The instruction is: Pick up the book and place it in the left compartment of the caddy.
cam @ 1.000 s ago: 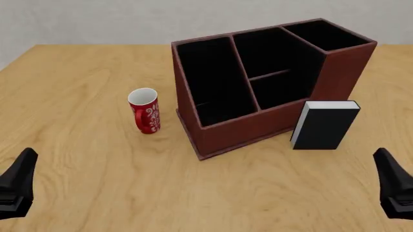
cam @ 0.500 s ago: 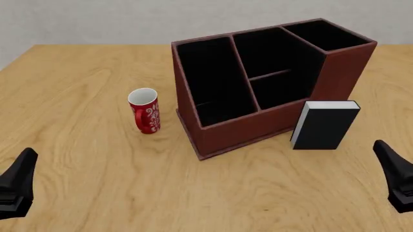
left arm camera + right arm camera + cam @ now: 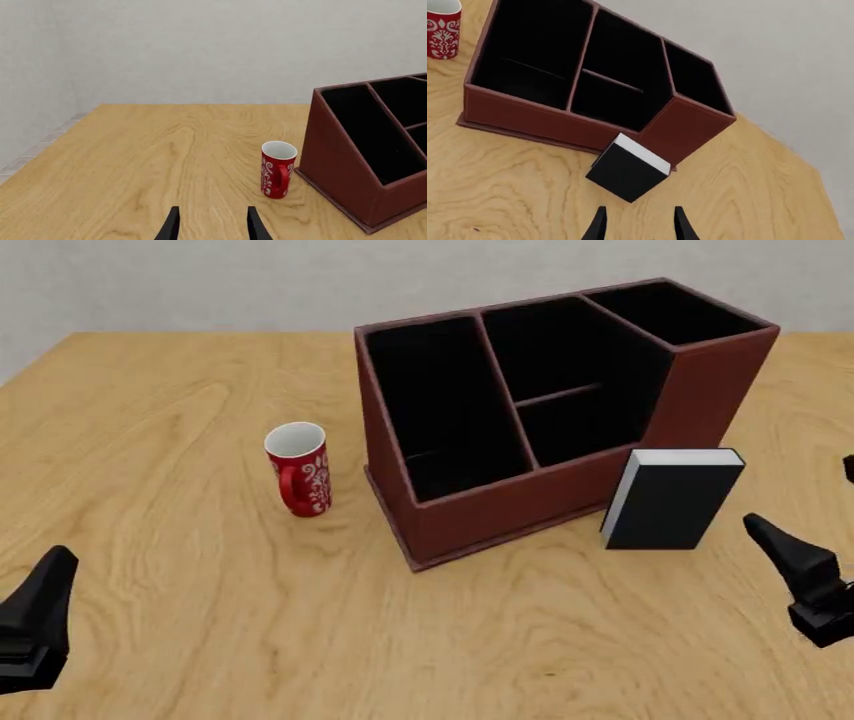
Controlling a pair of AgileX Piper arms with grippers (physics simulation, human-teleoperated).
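Note:
The black book (image 3: 667,502) with white page edges stands upright against the front right wall of the red-brown caddy (image 3: 507,505). The caddy's left compartment (image 3: 441,405) is a long black slot with nothing in it. My right gripper (image 3: 801,496) hovers open just right of the book and nearer to me, rolled to one side. In the right wrist view the book (image 3: 627,172) stands straight ahead of the open right gripper (image 3: 639,225), in front of the caddy (image 3: 527,117). At the near left table edge my left gripper (image 3: 40,585) is open and holds nothing, as the left wrist view shows (image 3: 212,225).
A red mug (image 3: 299,468) with a white pattern stands left of the caddy, a short gap between them; the left wrist view shows the mug (image 3: 277,170) beside the caddy wall (image 3: 337,150). The wooden table (image 3: 200,640) ends at a pale wall behind.
My right gripper has moved forward and left toward the book and has rolled, so a second finger shows at the right edge. The left gripper, book and caddy have not moved.

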